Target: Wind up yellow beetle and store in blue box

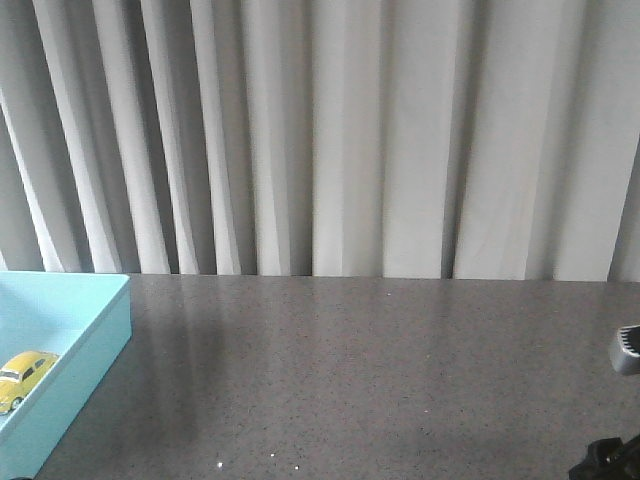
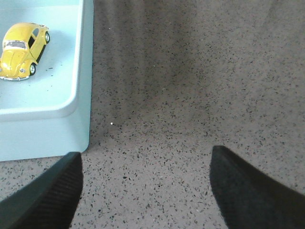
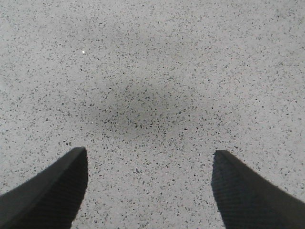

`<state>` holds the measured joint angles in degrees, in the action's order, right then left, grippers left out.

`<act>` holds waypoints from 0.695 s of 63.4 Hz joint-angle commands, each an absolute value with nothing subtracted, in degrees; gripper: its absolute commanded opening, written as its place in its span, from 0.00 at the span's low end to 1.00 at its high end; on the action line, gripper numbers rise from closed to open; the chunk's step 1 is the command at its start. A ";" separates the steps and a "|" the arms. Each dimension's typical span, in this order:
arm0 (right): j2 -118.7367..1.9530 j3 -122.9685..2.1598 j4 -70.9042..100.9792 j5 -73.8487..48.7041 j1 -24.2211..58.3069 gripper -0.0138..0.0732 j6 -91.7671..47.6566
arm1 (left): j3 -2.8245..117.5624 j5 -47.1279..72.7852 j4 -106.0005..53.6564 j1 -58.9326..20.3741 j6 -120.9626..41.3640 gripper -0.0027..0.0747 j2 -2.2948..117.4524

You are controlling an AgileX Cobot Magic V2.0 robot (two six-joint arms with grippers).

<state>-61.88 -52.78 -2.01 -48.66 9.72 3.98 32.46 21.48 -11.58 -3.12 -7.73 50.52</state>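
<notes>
The yellow beetle (image 1: 22,376) (image 2: 22,50) stands on its wheels inside the blue box (image 1: 100,345) (image 2: 52,129), which sits at the table's left edge. My left gripper (image 2: 145,160) is open over bare table, just outside the box's near corner, with nothing between its fingers. My right gripper (image 3: 150,157) is open too, above speckled tabletop, holding nothing. In the front view only a bit of the right arm (image 1: 620,400) shows at the lower right edge; the left arm is out of that view.
A grey speckled tabletop (image 1: 360,380) stretches from the box to the right edge. White pleated curtains (image 1: 330,130) hang behind the table's far edge.
</notes>
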 commanded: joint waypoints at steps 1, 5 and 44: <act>-60.84 -54.15 -2.46 -45.96 9.76 0.76 3.99 | 31.88 15.32 -10.82 -3.60 -5.02 0.73 47.55; -60.84 -54.15 -2.46 -45.96 9.76 0.76 3.99 | 30.91 14.68 -10.30 -3.60 -5.09 0.73 46.10; -60.84 -54.15 -2.46 -45.96 9.76 0.76 3.99 | 30.96 13.88 -10.83 -3.60 -5.09 0.39 45.22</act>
<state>-61.88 -52.78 -2.01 -48.66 9.72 3.98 29.60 18.12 -10.24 -3.30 -5.65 45.64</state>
